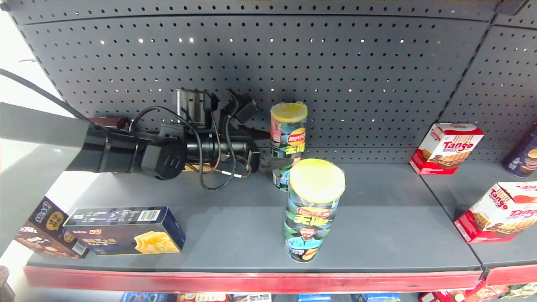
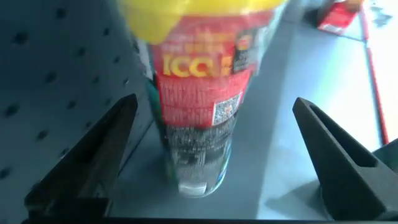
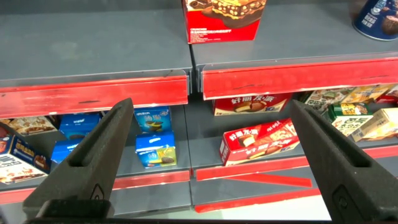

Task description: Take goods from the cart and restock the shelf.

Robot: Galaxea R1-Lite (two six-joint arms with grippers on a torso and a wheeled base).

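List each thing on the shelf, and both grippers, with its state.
Rear can: upright, lid on, not gripped.
Front can: upright, lid on, free.
Left gripper: open, straddling rear can.
Right gripper: open, empty.
Blue box: lying down, closed.
Back red box: closed.

Before you on the shelf, the rear chip can stands by the pegboard panel, between the left gripper's spread fingers; the front chip can stands just ahead of it, a cracker box lies far left, wafer boxes sit right
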